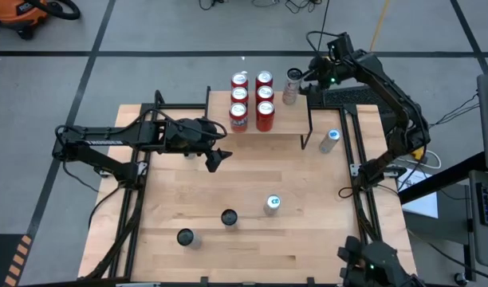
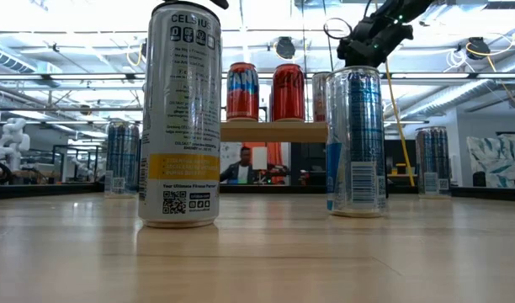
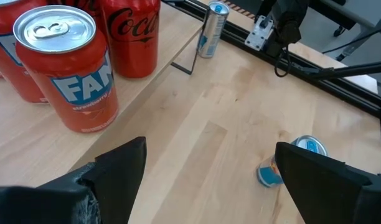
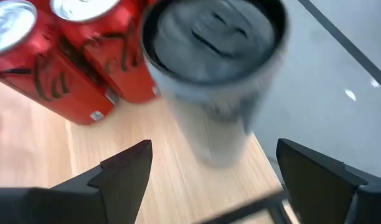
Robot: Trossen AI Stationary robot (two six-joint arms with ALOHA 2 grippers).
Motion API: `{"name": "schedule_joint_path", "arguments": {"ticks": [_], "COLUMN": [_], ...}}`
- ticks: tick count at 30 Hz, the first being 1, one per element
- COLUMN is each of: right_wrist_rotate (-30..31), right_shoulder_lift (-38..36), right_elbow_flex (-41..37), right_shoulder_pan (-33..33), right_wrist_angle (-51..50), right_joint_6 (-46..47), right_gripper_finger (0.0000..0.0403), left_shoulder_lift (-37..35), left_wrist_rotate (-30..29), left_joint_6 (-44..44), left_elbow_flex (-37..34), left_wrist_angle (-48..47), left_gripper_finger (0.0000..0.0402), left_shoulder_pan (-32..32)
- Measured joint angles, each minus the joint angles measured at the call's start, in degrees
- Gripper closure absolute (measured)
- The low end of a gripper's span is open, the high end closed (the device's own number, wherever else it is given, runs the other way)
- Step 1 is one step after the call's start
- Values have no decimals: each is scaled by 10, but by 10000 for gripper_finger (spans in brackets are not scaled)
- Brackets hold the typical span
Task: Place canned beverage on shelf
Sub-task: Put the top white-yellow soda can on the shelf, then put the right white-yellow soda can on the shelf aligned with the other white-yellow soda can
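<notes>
**Grey can on the shelf's corner, right gripper spread beside it**

The shelf (image 1: 288, 119) stood at the table's (image 1: 252, 239) far edge with six red cans (image 1: 253, 100) grouped on its left part. A slim grey can (image 1: 292, 85) stood upright on the shelf's far right corner, just beside the red ones. The right gripper (image 1: 311, 78) hung just to that can's right, fingers apart, not closed on it. The left gripper (image 1: 218, 155) hovered over the table just in front of the shelf, fingers apart and empty. Five more cans stood on the table: a blue one (image 1: 330, 140) by the shelf's right legs, another blue one (image 1: 272, 204) mid-table, two dark-topped ones (image 1: 229, 217) nearer the front, and one partly hidden under the left arm.
</notes>
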Motion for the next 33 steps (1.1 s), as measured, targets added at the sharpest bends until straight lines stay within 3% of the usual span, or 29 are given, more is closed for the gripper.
{"name": "schedule_joint_path", "arguments": {"ticks": [6,15,23,33], "right_wrist_rotate": [56,130,125,113], "right_shoulder_lift": [-48,-145,-202,-223], "right_elbow_flex": [0,0,0,0], "right_shoulder_pan": [15,75,182,339], "right_wrist_angle": [-31,-88,-159,-160], "right_joint_6": [54,208,342,478], "right_gripper_finger": [85,85,85,85], "left_shoulder_lift": [0,0,0,0], "left_wrist_rotate": [0,-7,-10,-3], "left_joint_6": [11,19,-10,-70], "left_elbow_flex": [0,0,0,0], "left_wrist_angle": [0,1,1,-13], "left_gripper_finger": [43,43,43,43], "left_shoulder_pan": [0,0,-1,-5]}}
